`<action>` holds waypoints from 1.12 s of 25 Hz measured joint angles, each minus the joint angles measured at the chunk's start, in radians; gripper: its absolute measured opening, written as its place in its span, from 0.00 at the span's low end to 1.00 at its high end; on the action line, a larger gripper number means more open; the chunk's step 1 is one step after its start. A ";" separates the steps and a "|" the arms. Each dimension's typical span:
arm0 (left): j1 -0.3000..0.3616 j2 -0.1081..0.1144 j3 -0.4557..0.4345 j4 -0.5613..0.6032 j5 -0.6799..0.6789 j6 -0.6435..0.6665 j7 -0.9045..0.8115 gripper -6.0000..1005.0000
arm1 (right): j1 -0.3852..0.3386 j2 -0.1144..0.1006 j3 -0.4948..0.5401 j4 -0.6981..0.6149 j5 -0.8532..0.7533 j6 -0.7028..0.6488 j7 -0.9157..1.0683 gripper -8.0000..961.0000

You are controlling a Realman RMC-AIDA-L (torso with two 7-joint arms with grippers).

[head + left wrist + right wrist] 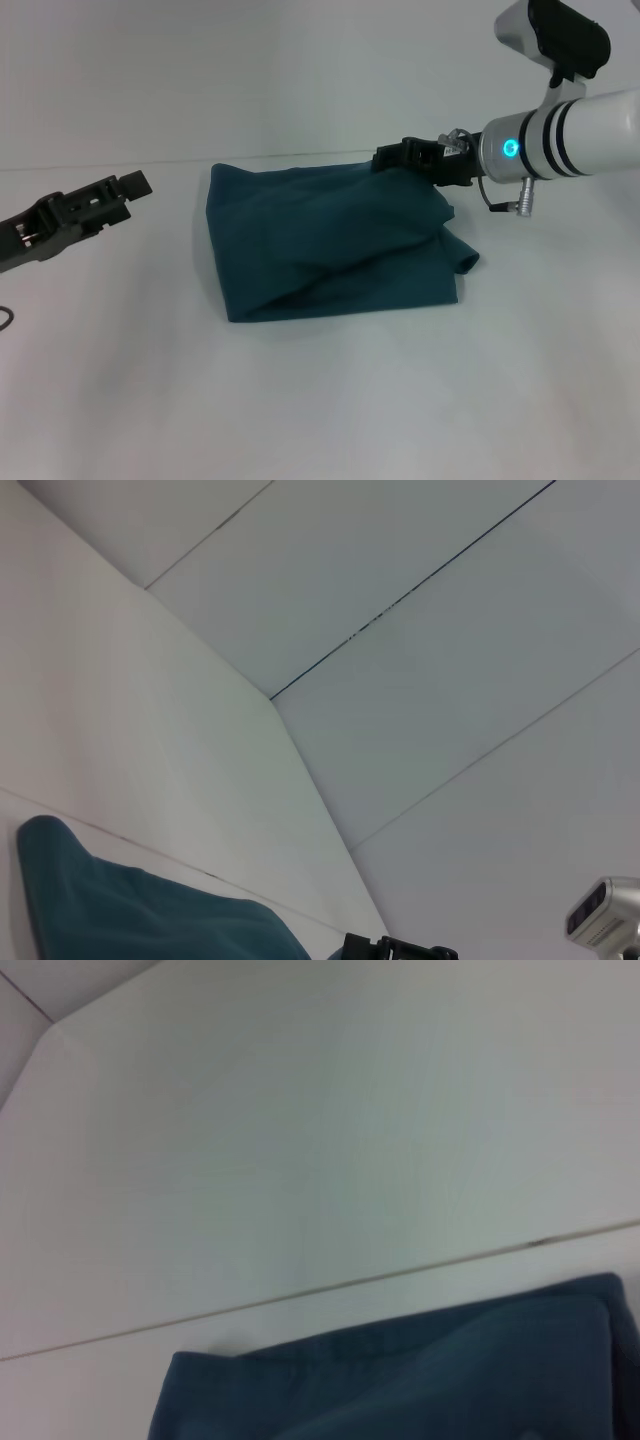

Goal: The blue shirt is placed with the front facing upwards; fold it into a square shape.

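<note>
The blue shirt (330, 240) lies folded into a rough rectangle in the middle of the white table, plain teal side up, with no lettering showing. A loose flap sticks out at its right front corner. My right gripper (400, 157) is at the shirt's far right corner, low over the cloth edge. My left gripper (128, 187) hovers to the left of the shirt, apart from it. The shirt also shows in the left wrist view (130, 915) and in the right wrist view (400, 1380). The right gripper (400, 947) shows at the edge of the left wrist view.
The white table (320, 400) extends in front of the shirt and to both sides. A pale wall stands behind the table's far edge (120, 165). A dark cable loop (5, 318) lies at the far left.
</note>
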 joint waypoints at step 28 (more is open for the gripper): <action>-0.007 0.001 -0.003 -0.022 0.000 0.003 -0.002 0.80 | -0.077 -0.022 0.011 -0.116 0.042 -0.198 0.009 0.04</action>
